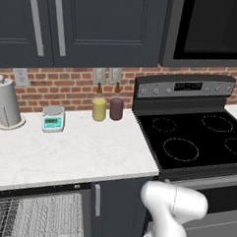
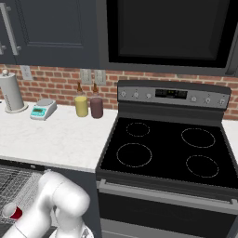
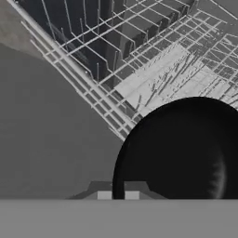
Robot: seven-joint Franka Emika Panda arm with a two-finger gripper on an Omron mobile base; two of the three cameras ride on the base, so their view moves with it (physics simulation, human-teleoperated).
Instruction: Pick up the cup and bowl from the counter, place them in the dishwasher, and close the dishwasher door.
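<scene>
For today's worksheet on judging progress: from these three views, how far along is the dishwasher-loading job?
Done: the cup lies in the dishwasher rack. In hand: the bowl sits at the shut gripper, over the rack. Left: release the bowl and close the door.

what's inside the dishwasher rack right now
The red cup lies on its side in the dishwasher rack. In the hand view the black bowl, held by the shut claw, hangs over the wires and covers the rack beneath it.
</scene>
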